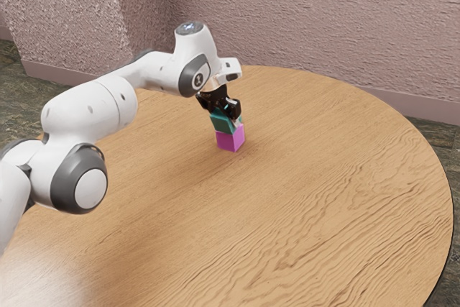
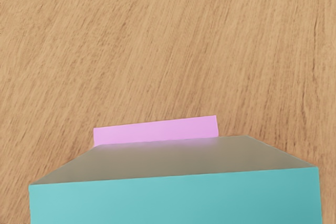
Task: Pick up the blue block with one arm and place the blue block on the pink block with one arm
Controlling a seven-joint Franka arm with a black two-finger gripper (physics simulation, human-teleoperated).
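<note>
Jaws closed on the blue block (image 1: 228, 121), fingers pressing it from two sides. Blue block sits atop the pink block (image 1: 232, 139), touching. Exterior view: stack lies toward 12 o'clock from tabletop (image 1: 309, 206) centre; my arm enters from 9 o'clock.

Open table (image 1: 323, 199) all round, only blue block (image 1: 223, 124) atop pink block (image 1: 231, 139) obstructs, wall (image 1: 345, 19) well behind
</note>
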